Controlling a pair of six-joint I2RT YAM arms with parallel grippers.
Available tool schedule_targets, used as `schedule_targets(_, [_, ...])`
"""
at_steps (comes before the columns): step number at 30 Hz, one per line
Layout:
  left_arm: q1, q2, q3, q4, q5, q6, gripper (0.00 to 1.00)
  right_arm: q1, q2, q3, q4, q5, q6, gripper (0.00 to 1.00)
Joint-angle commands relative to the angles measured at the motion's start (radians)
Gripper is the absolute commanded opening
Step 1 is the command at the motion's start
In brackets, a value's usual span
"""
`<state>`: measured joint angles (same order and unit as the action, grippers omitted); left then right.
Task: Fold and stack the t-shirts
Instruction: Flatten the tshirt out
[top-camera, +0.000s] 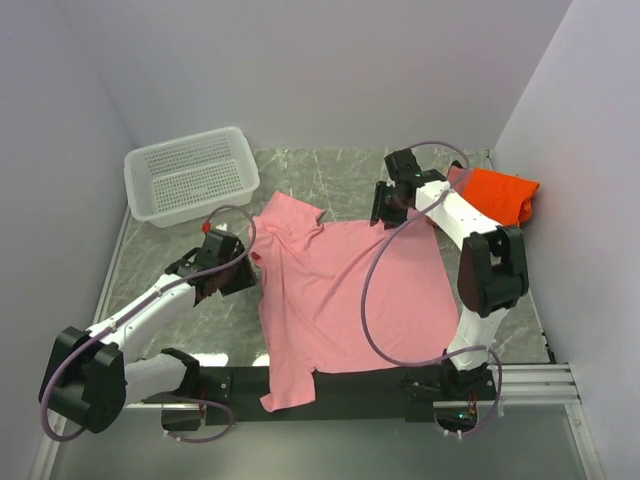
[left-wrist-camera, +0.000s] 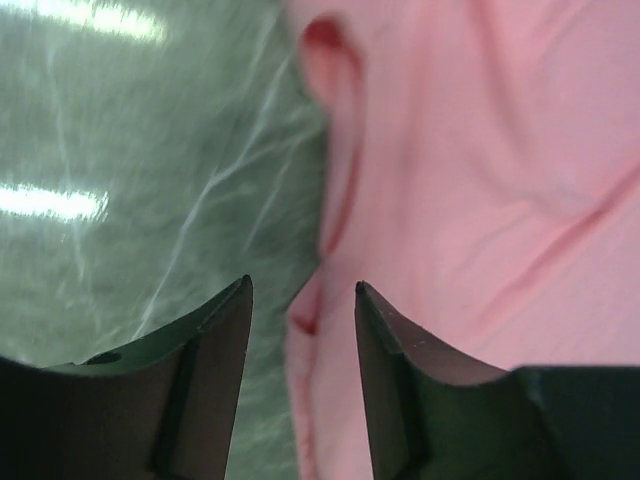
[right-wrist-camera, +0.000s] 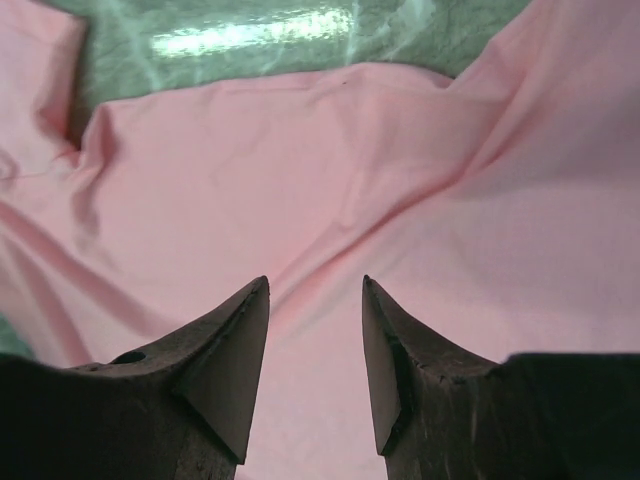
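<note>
Grey marble table (top-camera: 330, 180), white walls. Top view: pink t-shirt (top-camera: 340, 290) is spread at centre, with the orange t-shirt (top-camera: 500, 195) folded far right and the basket (top-camera: 190, 175) far left. Left gripper (top-camera: 245, 265) is lowered at the pink t-shirt's left edge, right gripper (top-camera: 383, 212) at its far right corner.
Left wrist: jaws are parted around a cloth edge, not pinched.
Right wrist: jaws are parted over flat cloth, nothing held.
</note>
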<state>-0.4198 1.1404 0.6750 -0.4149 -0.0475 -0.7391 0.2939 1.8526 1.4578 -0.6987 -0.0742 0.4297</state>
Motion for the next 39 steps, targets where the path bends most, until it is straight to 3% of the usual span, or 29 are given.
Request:
schedule_targets(1, [0.003, -0.050, -0.043, 0.013, 0.020, -0.066, 0.50, 0.005, -0.108, -0.020, 0.001, -0.016, 0.015, 0.49])
schedule_targets(10, [0.003, 0.012, -0.123, 0.073, 0.055, -0.057, 0.42, 0.024, -0.197, -0.054, -0.018, -0.012, 0.027, 0.49])
schedule_targets(18, [-0.002, 0.038, -0.121, 0.053, 0.057, -0.042, 0.42, 0.025, -0.233, -0.102, -0.012, -0.004, 0.037, 0.49])
schedule_targets(39, [-0.088, 0.065, -0.164, 0.019, 0.051, -0.088, 0.33, 0.025, -0.250, -0.154, 0.011, 0.001, 0.040, 0.49])
